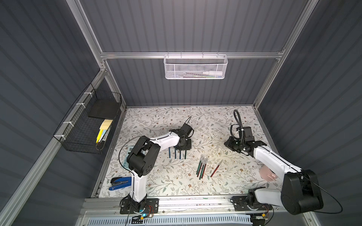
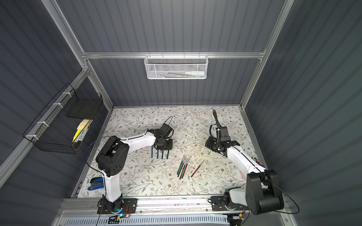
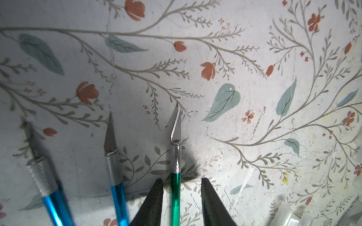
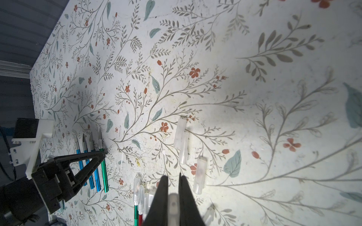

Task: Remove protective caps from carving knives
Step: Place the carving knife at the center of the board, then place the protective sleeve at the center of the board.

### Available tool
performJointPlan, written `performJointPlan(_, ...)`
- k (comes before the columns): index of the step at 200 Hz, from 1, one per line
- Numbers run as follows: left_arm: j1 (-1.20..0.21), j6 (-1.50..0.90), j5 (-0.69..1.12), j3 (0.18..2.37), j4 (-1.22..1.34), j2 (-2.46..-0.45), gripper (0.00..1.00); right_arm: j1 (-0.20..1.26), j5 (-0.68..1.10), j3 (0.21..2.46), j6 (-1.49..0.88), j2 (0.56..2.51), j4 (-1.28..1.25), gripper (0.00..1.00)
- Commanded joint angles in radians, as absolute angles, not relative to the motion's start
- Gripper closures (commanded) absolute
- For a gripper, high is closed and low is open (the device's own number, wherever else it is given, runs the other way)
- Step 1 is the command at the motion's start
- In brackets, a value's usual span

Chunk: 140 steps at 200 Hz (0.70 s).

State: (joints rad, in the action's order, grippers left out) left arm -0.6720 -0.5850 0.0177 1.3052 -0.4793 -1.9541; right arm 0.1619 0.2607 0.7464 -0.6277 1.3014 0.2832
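Seen from above, four uncapped carving knives (image 1: 177, 153) lie side by side just at nine o'clock of the centre of the floral counter (image 1: 156, 121), blades pointing to twelve o'clock. Three have blue handles and one is green. The left end effector (image 3: 181, 180) hangs low over this row, released. Its two black fingers stand apart on either side of the green knife (image 3: 175, 195), and a gap shows on both sides of the handle.

At four o'clock from the row lies a tight bundle of capped knives (image 1: 201, 166) with whitish tubes over their tips. A lone red capped knife (image 1: 215, 170) rests just beyond it, tilted.

The right end effector (image 4: 174, 177) sits at three o'clock of the counter, clenched on a blurred translucent protective cap (image 4: 173, 205) between its fingers. Three loose caps (image 4: 180, 135) lie on the counter close in front of it, two of them touching.
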Motion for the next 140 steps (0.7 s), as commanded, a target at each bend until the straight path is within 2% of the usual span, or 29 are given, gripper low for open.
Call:
performJointPlan(1, -0.663, -0.593, 0.01, 1.295, -0.516, -1.912, 0.64, 0.155, 0.262, 0.737, -0.635, 1.311, 0.277, 0.98)
performJointPlan(140, -0.663, -0.558, -0.072, 1.325, -0.584, -1.694, 0.6, 0.11, 0.254, 0.741, -0.613, 1.451, 0.235, 0.99)
